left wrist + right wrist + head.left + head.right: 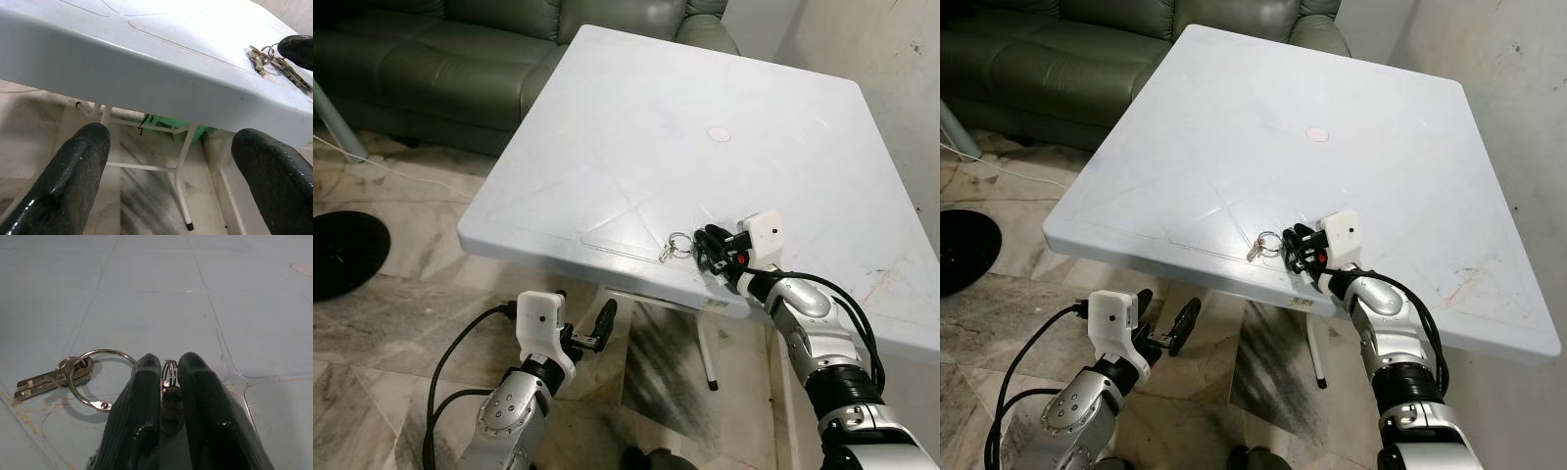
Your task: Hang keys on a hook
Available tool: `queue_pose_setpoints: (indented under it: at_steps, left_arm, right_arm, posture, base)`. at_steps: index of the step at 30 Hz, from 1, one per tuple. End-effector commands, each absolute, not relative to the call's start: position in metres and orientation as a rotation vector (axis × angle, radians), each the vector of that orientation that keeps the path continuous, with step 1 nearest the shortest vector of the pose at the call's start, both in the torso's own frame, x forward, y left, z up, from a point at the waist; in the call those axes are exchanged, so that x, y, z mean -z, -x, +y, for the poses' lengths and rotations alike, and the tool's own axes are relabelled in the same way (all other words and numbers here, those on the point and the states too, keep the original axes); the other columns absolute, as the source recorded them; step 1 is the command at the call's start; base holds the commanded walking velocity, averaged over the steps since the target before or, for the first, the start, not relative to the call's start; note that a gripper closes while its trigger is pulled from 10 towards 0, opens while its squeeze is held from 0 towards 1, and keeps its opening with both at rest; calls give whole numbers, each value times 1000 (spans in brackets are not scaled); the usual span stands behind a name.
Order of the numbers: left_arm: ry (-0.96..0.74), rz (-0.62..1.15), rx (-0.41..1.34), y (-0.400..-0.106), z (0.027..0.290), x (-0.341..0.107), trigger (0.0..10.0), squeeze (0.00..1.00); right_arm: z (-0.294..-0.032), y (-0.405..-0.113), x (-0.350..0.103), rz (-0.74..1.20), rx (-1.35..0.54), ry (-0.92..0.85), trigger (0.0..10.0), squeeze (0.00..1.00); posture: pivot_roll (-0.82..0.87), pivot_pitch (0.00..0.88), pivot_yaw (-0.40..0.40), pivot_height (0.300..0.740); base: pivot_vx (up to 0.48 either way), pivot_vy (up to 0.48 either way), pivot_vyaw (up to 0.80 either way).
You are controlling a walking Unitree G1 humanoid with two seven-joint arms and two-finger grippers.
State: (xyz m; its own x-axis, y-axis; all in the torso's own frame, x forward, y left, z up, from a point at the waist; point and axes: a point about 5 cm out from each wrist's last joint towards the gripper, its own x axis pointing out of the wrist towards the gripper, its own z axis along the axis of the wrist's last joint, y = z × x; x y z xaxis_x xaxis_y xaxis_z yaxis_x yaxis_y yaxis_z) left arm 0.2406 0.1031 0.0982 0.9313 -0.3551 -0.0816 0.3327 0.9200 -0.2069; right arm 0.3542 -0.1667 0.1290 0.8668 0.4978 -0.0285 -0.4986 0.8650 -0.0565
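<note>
Keys [51, 378]: a small bunch on linked metal rings [100, 379], lying flat on the white plastic table [636, 127] close to its near edge, near the middle of that edge; the blades point toward the near left corner, the rings trail back toward the right gripper. Right gripper [713, 247]: resting on the table top at the near edge, its two black fingers [142, 411] drawn nearly together and pinching a small ring and key of the bunch between them, while the large ring and two further keys lie loose on the surface just ahead of the fingertips. Left gripper [587, 328]: held low, below the table's near edge and in front of it, well apart from the keys, fingers [73, 176] spread wide with nothing between them. Table: square, pale, moulded with diagonal ribs, a round plug [718, 134] at its centre, faint reddish marks near its right edge, white metal legs [181, 196] beneath. Surroundings: a grey-green sofa [440, 59] beyond the table's far left corner; marbled stone floor [401, 284]; a dark round object [342, 250] on the floor at the left.
</note>
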Motion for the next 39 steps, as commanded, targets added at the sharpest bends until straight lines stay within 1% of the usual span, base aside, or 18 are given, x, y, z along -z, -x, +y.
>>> queue_pose_setpoints:
  at_steps: [1,2,4,5,6,7,15,16,17,20,21,31,34,37,39]
  left_arm:
    - [190,118,364,-239,98,-100,10000,0]
    - [190,118,363,-239,98,-100,10000,0]
    - [189,118,363,-239,98,-100,10000,0]
    - [190,118,362,-239,98,-100,10000,0]
    - [191,118,362,-239,98,-100,10000,0]
    - [191,118,362,-239,98,-100,10000,0]
    - [193,117,356,-240,99,-100,10000,0]
    - [193,117,356,-240,98,-100,10000,0]
    - [193,117,356,-240,98,-100,10000,0]
    - [195,118,355,-240,98,-100,10000,0]
    - [196,117,355,-240,98,-100,10000,0]
    - [192,116,355,-241,98,-100,10000,0]
    - [195,114,355,-242,98,-101,10000,0]
    - [208,101,341,-248,100,-103,10000,0]
    - [220,96,332,-251,101,-105,10000,0]
  right_arm:
    - [-169,-354,-131,15,-523,74,10000,0]
    - [-168,-355,-130,25,-507,82,7765,0]
    - [-168,-355,-130,27,-502,85,7765,0]
    - [-167,-355,-130,24,-506,85,4824,0]
    - [-166,-355,-129,26,-512,90,6745,0]
    - [-166,-355,-129,27,-515,93,10000,0]
    - [-166,-356,-130,26,-511,108,10000,0]
    - [-166,-355,-131,13,-521,97,7137,0]
    - [-166,-355,-131,11,-521,96,1647,0]
    - [-167,-356,-131,16,-508,86,1725,0]
    - [-168,-356,-132,13,-504,96,0,0]
    - [-169,-356,-133,1,-488,82,0,0]
    - [-170,-356,-135,-21,-453,26,0,0]
    - [-171,-355,-142,-79,-392,-77,0,0]
    - [-171,-354,-144,-89,-379,-97,0,0]
  posture:
    - [62,207,-149,714]
    - [63,208,-150,714]
    - [63,208,-150,714]
    - [64,206,-150,714]
    - [65,208,-152,714]
    - [65,208,-152,714]
    - [65,210,-155,714]
    - [65,210,-155,714]
    - [65,209,-155,714]
    - [65,210,-155,714]
    - [65,208,-154,714]
    - [64,208,-153,714]
    - [69,196,-153,714]
    - [71,183,-152,714]
    - [71,179,-152,714]
  base:
    - [0,0,0]
    - [0,0,0]
    - [0,0,0]
    - [0,0,0]
    - [0,0,0]
    - [0,0,0]
    - [0,0,0]
    - [0,0,0]
    - [0,0,0]
    - [0,0,0]
    - [0,0,0]
    - [0,0,0]
    - [0,0,0]
    - [0,0,0]
    - [0,0,0]
